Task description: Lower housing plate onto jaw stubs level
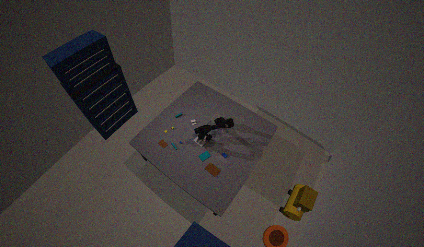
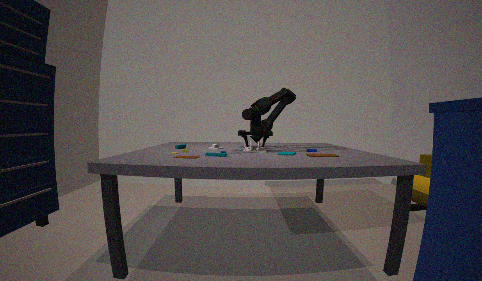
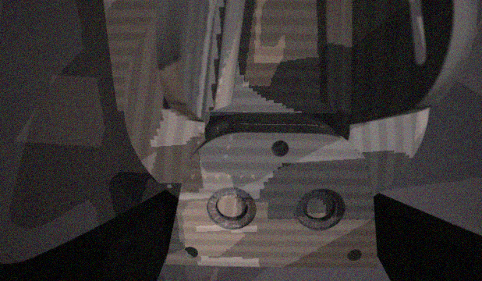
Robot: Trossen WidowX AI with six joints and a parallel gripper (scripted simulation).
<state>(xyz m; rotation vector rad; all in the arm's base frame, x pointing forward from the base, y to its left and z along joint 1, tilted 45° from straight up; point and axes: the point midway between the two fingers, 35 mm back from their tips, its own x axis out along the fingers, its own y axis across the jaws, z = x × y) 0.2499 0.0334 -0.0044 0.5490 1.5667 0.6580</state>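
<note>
The housing plate (image 3: 276,240) is the striped pale plate with two ringed round holes in the lower middle of the wrist view. Round ends show inside both holes. My gripper (image 3: 268,198) (image 2: 255,144) (image 1: 205,138) is shut on the housing plate, with one black finger at each side edge. Pale curved parts, apparently the jaws, spread out beyond the plate's upper end. In the exterior view, the fingers point down around the white upright parts of the white assembly (image 2: 254,151) (image 1: 201,143). Whether the plate is fully down and level cannot be told.
The grey table (image 1: 238,113) (image 2: 158,163) also bears a small white part (image 1: 193,121) (image 2: 215,146), a teal plate (image 1: 204,155) (image 2: 286,153), a blue block (image 1: 224,155) (image 2: 311,150) and an orange plate (image 1: 212,169) (image 2: 322,155). Yellow, teal and orange pieces lie left of the assembly.
</note>
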